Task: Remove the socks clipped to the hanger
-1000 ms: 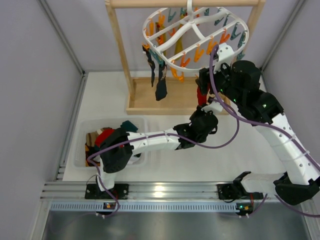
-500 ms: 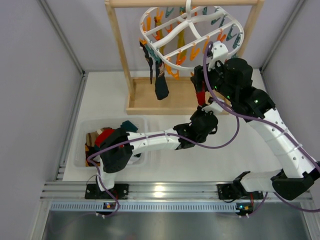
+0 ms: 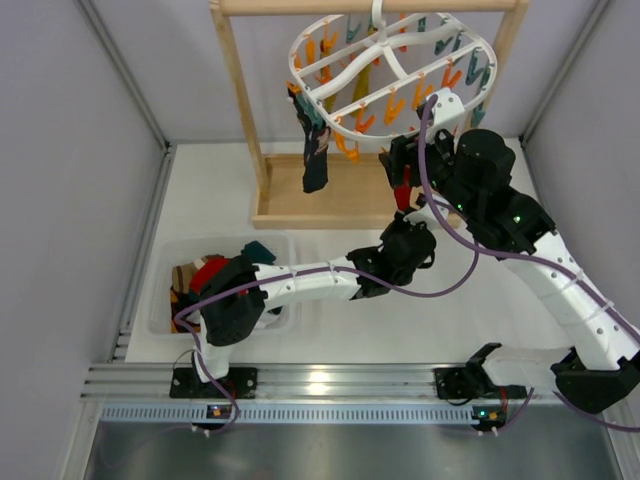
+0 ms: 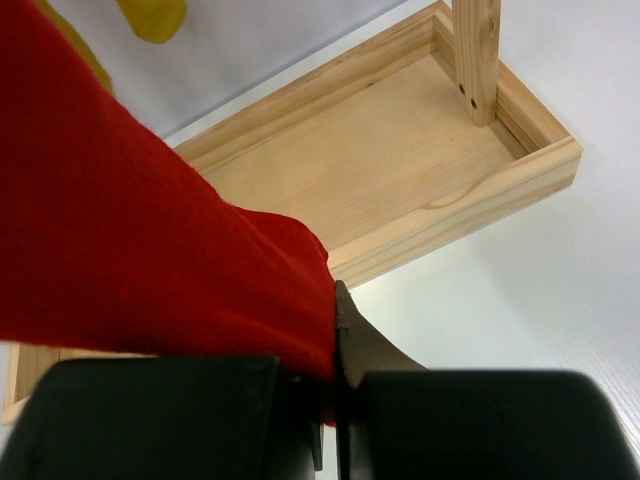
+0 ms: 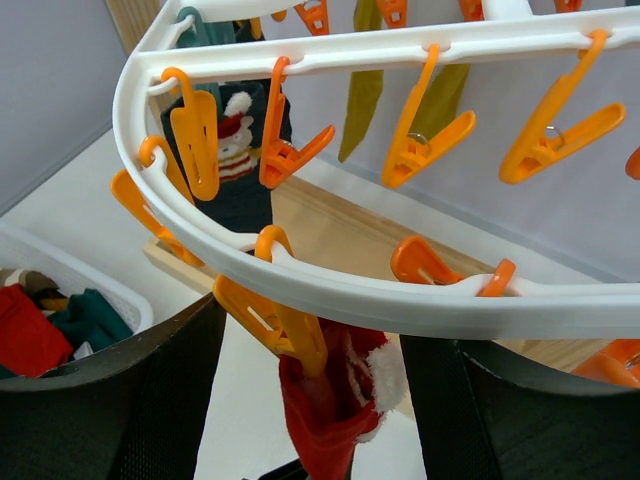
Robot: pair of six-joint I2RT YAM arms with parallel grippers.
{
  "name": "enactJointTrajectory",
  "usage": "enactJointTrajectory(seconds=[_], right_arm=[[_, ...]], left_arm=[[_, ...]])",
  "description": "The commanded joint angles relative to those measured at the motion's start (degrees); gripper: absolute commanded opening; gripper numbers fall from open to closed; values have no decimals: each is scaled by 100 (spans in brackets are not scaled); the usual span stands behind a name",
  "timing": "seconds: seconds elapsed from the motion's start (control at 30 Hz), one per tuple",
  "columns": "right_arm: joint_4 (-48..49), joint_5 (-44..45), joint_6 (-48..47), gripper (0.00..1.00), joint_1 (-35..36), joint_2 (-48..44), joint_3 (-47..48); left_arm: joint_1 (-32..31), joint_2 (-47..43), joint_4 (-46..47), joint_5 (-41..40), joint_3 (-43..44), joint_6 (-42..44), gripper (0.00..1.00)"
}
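Note:
The white oval hanger (image 3: pixel 392 72) hangs from the wooden stand, its rim (image 5: pixel 420 300) crossing the right wrist view. A red sock (image 5: pixel 340 430) with a white fluffy cuff is pinched in an orange clip (image 5: pixel 285 330) under that rim. My right gripper (image 5: pixel 320 400) is open, one finger (image 5: pixel 150 400) on each side of that clip and the sock's top. My left gripper (image 4: pixel 335 400) is shut on the lower end of the red sock (image 4: pixel 150 230), below the hanger (image 3: pixel 405 235). A dark sock (image 3: pixel 315 165) and mustard socks (image 5: pixel 365 90) stay clipped farther back.
The wooden stand's flat tray base (image 4: pixel 380 170) lies just behind the left gripper, its posts (image 3: pixel 240 100) at the left and right. A clear bin (image 3: pixel 165 290) holding loose socks sits at the near left. Many empty orange and teal clips (image 5: pixel 430 140) dangle from the rim.
The hanger swung left and then back right, and the dark sock swayed with it. My right gripper shifted slightly with the rim. The left gripper kept its hold on the red sock.

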Motion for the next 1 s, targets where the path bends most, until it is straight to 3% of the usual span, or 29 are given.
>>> enactJointTrajectory(seconds=[0.0,0.43,0.73,0.97], right_arm=[[409,107,-151,67,91,-29,192],[232,-676,-2,66,302,-546,-422],[276,70,-221,68,372,-415,-335],[144,334,-380,68,452,147,271]], left_arm=[[-2,-147,71,0,95,-19,0],[6,-120,36,-26,34,-36,0],[-2,-199,-17,61,8,-186,0],[-2,-226,-35,175,34,-230,0]])
